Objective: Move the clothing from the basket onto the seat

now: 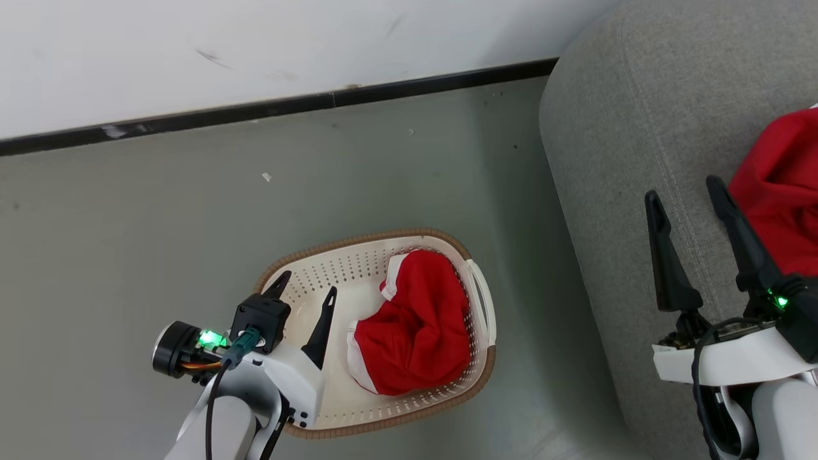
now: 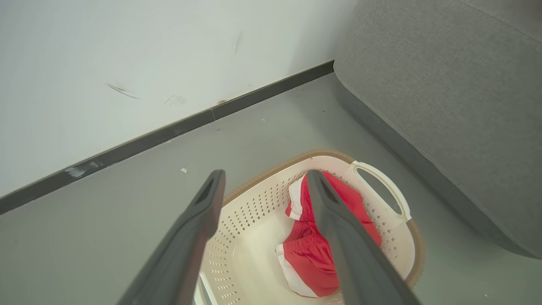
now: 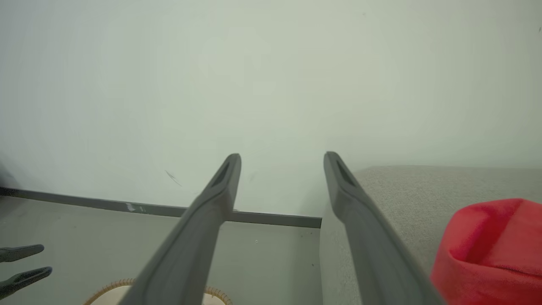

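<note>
Hovering left gripper (image 1: 308, 283): wide open, empty, over basket (image 1: 358, 241) rim.
Right gripper (image 1: 683, 188): wide open, empty, above seat (image 1: 613, 160) edge.
Clothing (image 1: 415, 319): against basket's right wall.

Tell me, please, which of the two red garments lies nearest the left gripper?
The white-trimmed garment in the basket, right beside the open left gripper; the other garment lies on the sofa, next to the right gripper.

- A plain indoor room, set up like a living-room corner.
- A grey upholstered sofa (image 1: 613, 191) lies under the right gripper (image 1: 683, 188).
- A laundry basket (image 1: 358, 268) sits on smooth grey floor (image 1: 160, 223) beneath the left gripper (image 1: 308, 283).
- A scuffed white wall (image 1: 255, 38) with dark skirting (image 1: 255, 110) stands ahead of both.
</note>
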`<state>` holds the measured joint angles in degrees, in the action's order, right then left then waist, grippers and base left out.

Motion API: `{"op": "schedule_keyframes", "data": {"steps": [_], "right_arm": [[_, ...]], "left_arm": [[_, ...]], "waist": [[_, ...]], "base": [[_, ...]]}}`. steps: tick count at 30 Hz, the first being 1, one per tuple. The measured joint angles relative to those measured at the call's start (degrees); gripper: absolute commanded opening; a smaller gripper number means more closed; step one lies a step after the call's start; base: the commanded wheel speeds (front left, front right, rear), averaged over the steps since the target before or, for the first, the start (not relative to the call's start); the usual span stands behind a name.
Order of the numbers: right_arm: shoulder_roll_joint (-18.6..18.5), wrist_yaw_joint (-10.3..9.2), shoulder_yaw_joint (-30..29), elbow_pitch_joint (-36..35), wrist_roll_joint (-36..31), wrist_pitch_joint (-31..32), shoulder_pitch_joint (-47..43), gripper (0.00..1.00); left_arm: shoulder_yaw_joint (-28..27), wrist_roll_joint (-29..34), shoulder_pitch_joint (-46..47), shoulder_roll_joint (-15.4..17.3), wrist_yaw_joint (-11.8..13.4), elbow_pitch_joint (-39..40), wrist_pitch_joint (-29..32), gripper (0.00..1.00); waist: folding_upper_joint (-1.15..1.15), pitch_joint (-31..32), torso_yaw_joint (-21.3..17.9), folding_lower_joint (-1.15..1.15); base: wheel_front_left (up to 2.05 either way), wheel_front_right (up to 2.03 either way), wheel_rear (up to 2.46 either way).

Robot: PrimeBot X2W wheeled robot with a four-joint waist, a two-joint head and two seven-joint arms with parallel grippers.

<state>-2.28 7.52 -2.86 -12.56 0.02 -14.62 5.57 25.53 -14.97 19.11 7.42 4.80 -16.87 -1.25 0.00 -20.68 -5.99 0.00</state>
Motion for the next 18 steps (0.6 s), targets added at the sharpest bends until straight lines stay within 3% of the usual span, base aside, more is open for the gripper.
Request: {"op": "schedule_keyframes", "data": {"steps": [18], "right_arm": [[0.0,0.00,-0.5,-1.9,1.5,0.0,10.6,1.00]], "left_arm": [[1.2,1.0,9.1,-2.2,-1.0,-8.4,-0.1,1.00]], "waist": [[0.00,-11.9,-4.2,0.00]], "base": [[0.00,0.00,0.00]]}}
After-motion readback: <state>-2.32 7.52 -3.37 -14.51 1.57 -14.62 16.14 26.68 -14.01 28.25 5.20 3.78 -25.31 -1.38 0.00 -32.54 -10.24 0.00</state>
